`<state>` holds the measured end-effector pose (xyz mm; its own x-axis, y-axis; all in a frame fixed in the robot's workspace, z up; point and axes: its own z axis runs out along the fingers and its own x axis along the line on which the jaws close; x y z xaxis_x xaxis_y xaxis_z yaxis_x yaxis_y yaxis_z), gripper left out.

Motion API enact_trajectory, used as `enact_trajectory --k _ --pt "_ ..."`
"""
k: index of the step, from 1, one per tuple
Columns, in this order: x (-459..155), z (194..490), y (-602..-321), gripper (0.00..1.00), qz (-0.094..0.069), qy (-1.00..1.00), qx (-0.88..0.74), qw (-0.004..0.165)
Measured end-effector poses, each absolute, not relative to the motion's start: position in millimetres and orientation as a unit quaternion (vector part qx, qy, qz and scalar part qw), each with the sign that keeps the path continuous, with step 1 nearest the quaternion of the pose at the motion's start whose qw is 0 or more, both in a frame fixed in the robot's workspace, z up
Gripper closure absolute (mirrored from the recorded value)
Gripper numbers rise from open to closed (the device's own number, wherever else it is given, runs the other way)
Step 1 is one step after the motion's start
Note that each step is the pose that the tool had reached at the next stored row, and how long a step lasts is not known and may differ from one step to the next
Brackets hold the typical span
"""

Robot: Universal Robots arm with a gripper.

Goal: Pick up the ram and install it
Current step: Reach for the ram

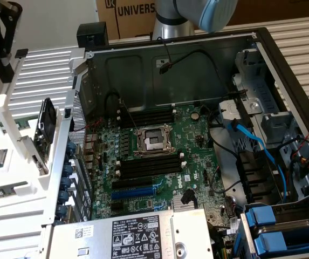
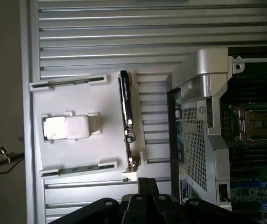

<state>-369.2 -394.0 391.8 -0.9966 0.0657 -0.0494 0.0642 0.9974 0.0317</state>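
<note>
Biggest thing here is the open computer case (image 1: pixel 262 59), a dark sheet-metal box lying on its side, with a perforated silver panel at one end. It sits on a ribbed aluminium table (image 2: pixel 147 28) made of long parallel slats. The robot arm (image 1: pixel 197 13), a smooth grey tube with a pale blue cap, hangs over the case's far edge.

Inside the case is the green motherboard (image 1: pixel 159 178), all bumpy with little parts. It has rows of long black plastic slots (image 1: pixel 149 167) on both sides of a square metal-framed socket (image 1: pixel 153 141).

Just beside the case, on the exterior view's left, there's a matte white plastic holder (image 2: pixel 107 144), flat with raised cradles. A thin black card (image 2: pixel 125 107) stands on edge in it, on the side nearest the case.

The ram (image 2: pixel 79 169), a long narrow greenish stick with a pale label, lies flat in a slotted cradle along one edge of the holder, so it's not in the motherboard yet. A 2nd stick (image 2: pixel 68 82) like it lies in the cradle along the opposite edge. A square silver processor chip (image 2: pixel 55 127) sits between the 2.

The gripper (image 2: pixel 147 186) is black and angular, fingers closed with nothing between them. It hangs over the slats just off the holder's edge, near the ram and the card's metal end.
</note>
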Motion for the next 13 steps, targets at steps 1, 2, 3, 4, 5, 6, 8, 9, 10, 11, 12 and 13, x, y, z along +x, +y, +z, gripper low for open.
enact_trajectory --k 1,2,3,4,5,6,8,9,10,11,12,13 --pt "-378.2 391.8 -394.0 0.89 0.015 0.999 0.033 0.025" --pt "-382.8 391.7 -394.0 0.89 0.015 0.999 0.033 0.025" --pt "-387.2 391.8 -394.0 0.89 0.015 0.999 0.033 0.025" --pt "-391.9 391.8 -394.0 0.89 0.015 0.999 0.032 0.025" --pt "-396.4 391.8 -394.0 0.89 0.015 0.999 0.033 0.025" --pt "-405.4 391.7 -394.0 0.89 0.015 0.999 0.032 0.025" --pt "-414.5 391.8 -394.0 0.89 0.015 0.999 0.032 0.025" --pt "-418.3 391.7 -394.0 0.89 0.015 0.999 0.032 0.025" --pt "-421.3 391.8 -393.7 0.89 0.015 0.999 0.031 0.025" --pt "-426.3 391.7 -391.4 0.89 0.015 0.999 0.03 0.025" --pt "-431.4 391.8 -388.4 0.89 0.014 0.999 0.028 0.025" --pt "-436.3 391.7 -386.5 0.89 0.014 0.999 0.027 0.025"
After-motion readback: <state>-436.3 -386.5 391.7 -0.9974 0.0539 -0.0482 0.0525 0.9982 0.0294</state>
